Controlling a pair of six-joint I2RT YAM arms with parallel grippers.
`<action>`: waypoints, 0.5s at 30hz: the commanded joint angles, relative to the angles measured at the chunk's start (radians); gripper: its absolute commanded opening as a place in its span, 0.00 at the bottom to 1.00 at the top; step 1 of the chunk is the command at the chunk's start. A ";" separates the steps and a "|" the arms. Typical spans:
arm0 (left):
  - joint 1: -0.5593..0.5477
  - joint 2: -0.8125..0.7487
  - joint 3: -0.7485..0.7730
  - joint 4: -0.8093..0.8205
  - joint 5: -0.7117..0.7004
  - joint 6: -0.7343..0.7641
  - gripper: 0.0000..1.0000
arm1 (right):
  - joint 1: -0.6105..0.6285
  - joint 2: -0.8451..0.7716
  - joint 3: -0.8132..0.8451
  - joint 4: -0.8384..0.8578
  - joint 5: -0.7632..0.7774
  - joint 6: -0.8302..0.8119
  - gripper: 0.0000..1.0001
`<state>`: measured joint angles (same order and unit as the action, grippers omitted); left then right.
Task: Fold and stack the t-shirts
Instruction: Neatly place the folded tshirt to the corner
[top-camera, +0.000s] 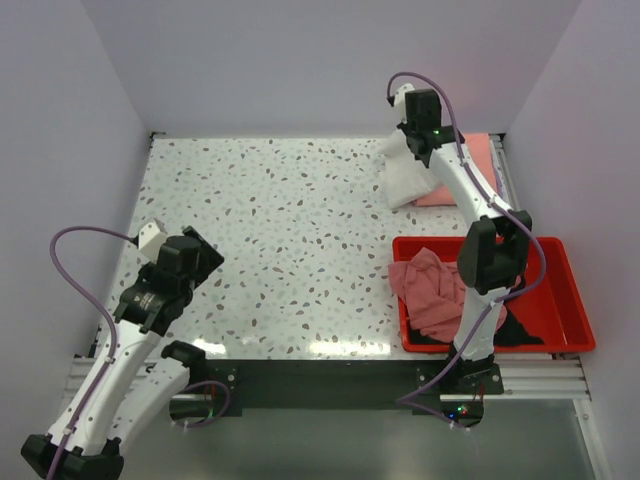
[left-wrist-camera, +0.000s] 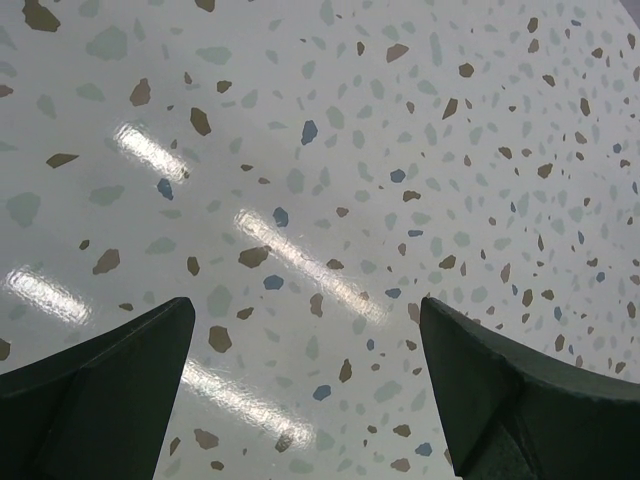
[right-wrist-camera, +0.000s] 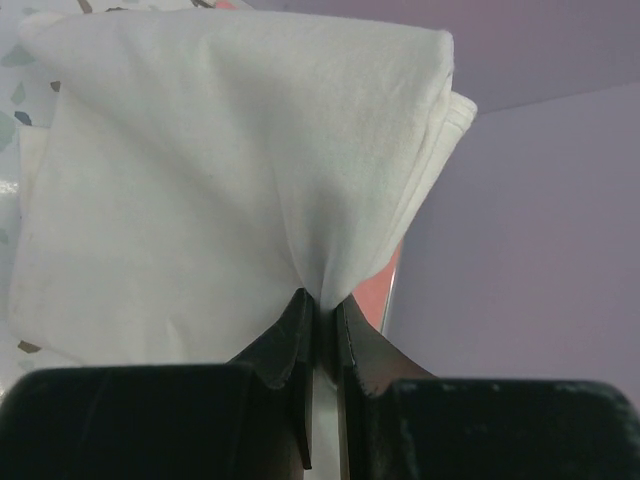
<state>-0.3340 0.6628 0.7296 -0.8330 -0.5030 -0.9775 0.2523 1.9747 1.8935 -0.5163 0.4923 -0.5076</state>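
Pale lilac walls (top-camera: 300, 60) closed in a white speckled surface (top-camera: 280, 230), and we saw both arms bolted at its near edge. Our left hand (left-wrist-camera: 305, 325) hung low over the bare left part of the surface, its two dark fingers spread wide apart with nothing between them. Our right hand (right-wrist-camera: 322, 305) was stretched out to the far right corner, fingers pressed together on a pinch of the white t-shirt (right-wrist-camera: 200, 170). That shirt was folded into a layered rectangle and hung from the grip. We could not tell whether its lower edge touched the surface. Just beside it, toward the right wall, the salmon-pink t-shirt (top-camera: 470, 160) lay flat and folded. Nearer to us on the right stood a red bin (top-camera: 560, 285). In its left half we found a dusty-pink t-shirt (top-camera: 430, 290) heaped up and spilling over the left rim. A black t-shirt (top-camera: 525, 328) showed along the bin's near side, partly hidden behind the right arm.
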 joint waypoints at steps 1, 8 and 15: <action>0.006 -0.002 0.037 -0.008 -0.042 -0.013 1.00 | -0.005 -0.040 0.065 -0.010 0.045 -0.037 0.00; 0.006 0.001 0.044 -0.021 -0.051 -0.018 1.00 | -0.027 -0.017 0.171 -0.057 0.060 -0.026 0.00; 0.006 0.012 0.041 -0.026 -0.052 -0.026 1.00 | -0.050 -0.028 0.216 -0.111 0.037 -0.003 0.00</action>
<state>-0.3340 0.6666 0.7296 -0.8543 -0.5213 -0.9859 0.2192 1.9747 2.0541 -0.6167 0.5064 -0.5140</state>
